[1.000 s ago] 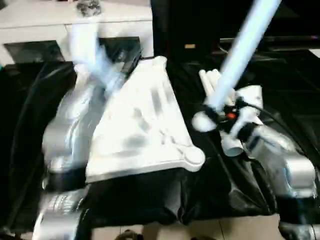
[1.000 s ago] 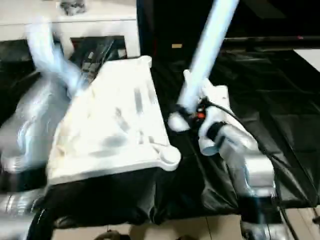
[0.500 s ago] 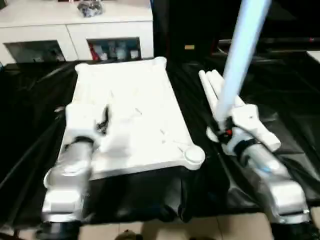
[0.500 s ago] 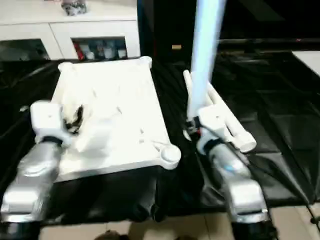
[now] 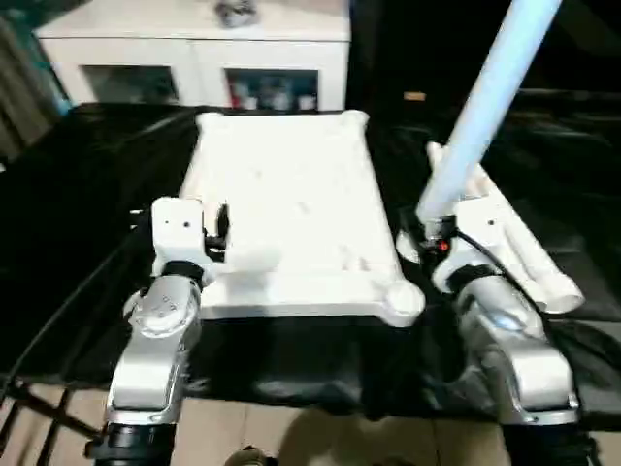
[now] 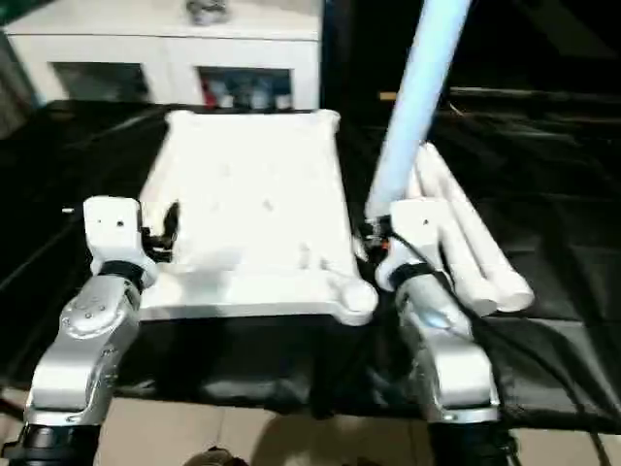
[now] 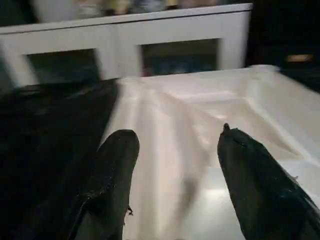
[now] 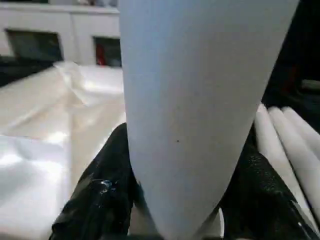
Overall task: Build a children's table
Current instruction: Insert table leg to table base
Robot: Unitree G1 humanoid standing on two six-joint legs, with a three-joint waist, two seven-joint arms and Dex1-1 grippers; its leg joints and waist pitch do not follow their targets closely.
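Observation:
The children's table's white tabletop (image 5: 291,194) lies underside up on black sheeting, with a round corner socket (image 5: 403,303) at its near right. My right gripper (image 5: 428,229) is shut on the thick end of one white leg (image 5: 485,107), which stands nearly upright and leans right, just beside that socket. In the right wrist view the leg (image 8: 200,100) sits between both black fingers (image 8: 102,187). More legs (image 5: 514,243) lie on the sheeting to the right. My left gripper (image 7: 175,145) hovers open over the tabletop's near left rim (image 7: 150,130), holding nothing.
A white cabinet (image 5: 194,49) with dark glazed doors stands behind the work surface. Black plastic sheeting (image 5: 87,194) covers the surface and hangs over its front edge. Tiled floor (image 5: 291,437) shows below.
The view has shifted. My left arm came down from across the tabletop to its near left edge. The held leg kept about the same lean.

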